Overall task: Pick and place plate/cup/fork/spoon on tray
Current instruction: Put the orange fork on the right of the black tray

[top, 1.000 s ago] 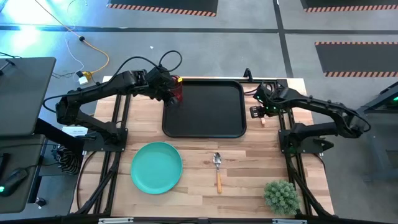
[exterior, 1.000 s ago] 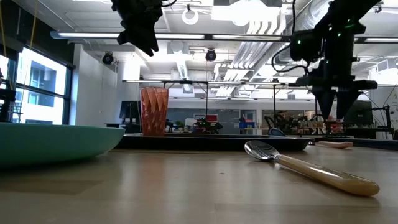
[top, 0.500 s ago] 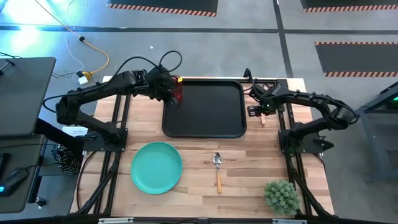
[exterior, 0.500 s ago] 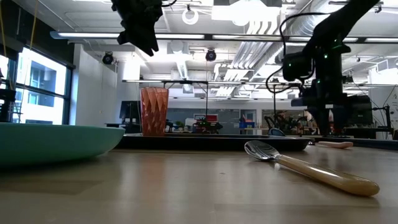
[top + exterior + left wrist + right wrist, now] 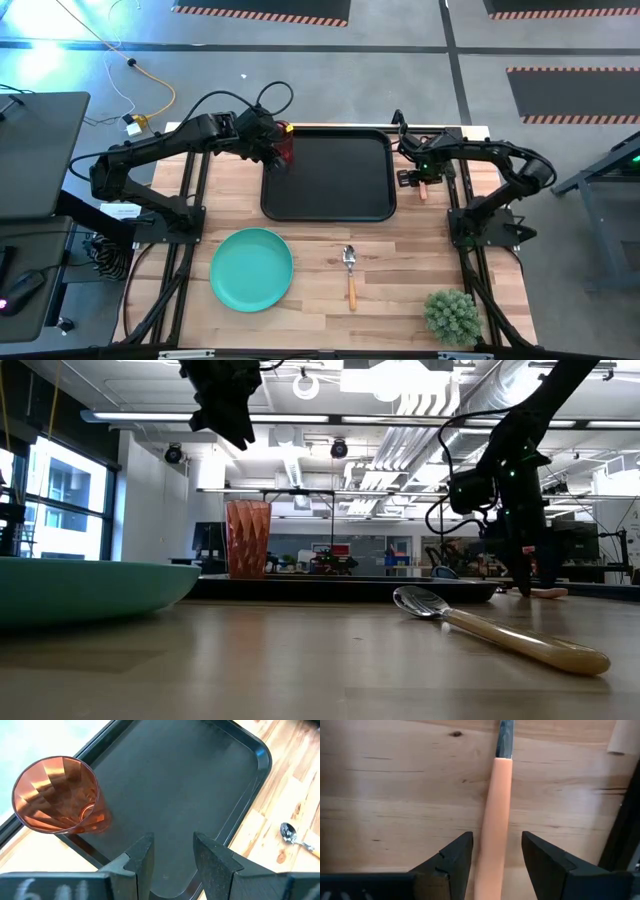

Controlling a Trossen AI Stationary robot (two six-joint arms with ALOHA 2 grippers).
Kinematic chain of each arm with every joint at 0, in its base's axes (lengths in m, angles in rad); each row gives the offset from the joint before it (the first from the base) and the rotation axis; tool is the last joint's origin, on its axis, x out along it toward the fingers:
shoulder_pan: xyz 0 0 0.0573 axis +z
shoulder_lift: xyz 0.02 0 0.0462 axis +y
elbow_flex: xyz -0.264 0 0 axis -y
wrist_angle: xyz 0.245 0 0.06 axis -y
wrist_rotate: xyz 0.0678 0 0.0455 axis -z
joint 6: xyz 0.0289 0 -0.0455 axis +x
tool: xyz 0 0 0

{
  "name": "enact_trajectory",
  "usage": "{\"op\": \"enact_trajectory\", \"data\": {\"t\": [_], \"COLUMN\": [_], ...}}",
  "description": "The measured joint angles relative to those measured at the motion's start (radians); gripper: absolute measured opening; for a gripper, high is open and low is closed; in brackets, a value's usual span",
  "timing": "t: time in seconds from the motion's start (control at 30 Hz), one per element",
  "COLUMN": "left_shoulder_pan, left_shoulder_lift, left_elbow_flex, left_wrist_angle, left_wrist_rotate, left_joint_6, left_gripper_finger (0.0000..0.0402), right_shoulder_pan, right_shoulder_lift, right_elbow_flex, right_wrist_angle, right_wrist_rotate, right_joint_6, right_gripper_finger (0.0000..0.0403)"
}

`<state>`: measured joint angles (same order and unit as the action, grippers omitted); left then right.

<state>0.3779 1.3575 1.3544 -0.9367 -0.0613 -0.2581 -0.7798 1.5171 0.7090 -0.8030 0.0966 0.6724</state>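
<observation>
I see the fork [image 5: 496, 815] lying flat on the pale wood table [image 5: 400, 260] just right of the black tray [image 5: 328, 172], its slim orange-tan handle joined to a dark metal neck. My right gripper [image 5: 494, 854] sits low over it, fingers spread either side of the handle, not closed. My left gripper [image 5: 171, 854] hangs open above the tray beside the red cup [image 5: 56, 795]. Behind is a bright, open room with ceiling ducts.
</observation>
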Motion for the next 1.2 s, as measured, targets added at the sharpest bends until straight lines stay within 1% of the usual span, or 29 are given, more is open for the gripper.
{"op": "enact_trajectory", "data": {"t": [0.1,0.33,0.43,0.6,0.8,0.93,1.2], "left_shoulder_pan": [0.0,0.0,0.0,0.0,0.0,0.0,0.0], "left_shoulder_lift": [0.0,0.0,0.0,0.0,0.0,0.0,0.0], "left_elbow_flex": [0.0,0.0,0.0,0.0,0.0,0.0,0.0], "left_wrist_angle": [0.0,0.0,0.0,0.0,-0.001,-0.001,0.0], "left_wrist_rotate": [0.0,0.0,0.0,0.0,0.0,0.0,0.0], "left_joint_6": [0.0,0.0,0.009,0.025,0.026,0.026,0.026], "left_gripper_finger": [0.0126,0.0126,0.0126,0.0126,0.0126,0.0126,0.0126], "right_shoulder_pan": [0.0,0.0,0.0,0.0,0.011,0.046,0.142], "right_shoulder_lift": [0.0,0.003,0.002,0.001,-0.031,-0.098,-0.285], "right_elbow_flex": [0.003,0.017,0.018,0.018,0.018,0.018,0.018], "right_wrist_angle": [0.002,0.0,-0.001,-0.005,-0.011,-0.012,-0.003], "right_wrist_rotate": [-0.004,0.0,0.001,-0.002,-0.052,-0.052,-0.037], "right_joint_6": [0.002,0.0,0.001,0.032,0.082,0.135,0.288], "right_gripper_finger": [0.0135,0.0059,0.004,0.0037,0.0037,0.0035,0.0037]}}
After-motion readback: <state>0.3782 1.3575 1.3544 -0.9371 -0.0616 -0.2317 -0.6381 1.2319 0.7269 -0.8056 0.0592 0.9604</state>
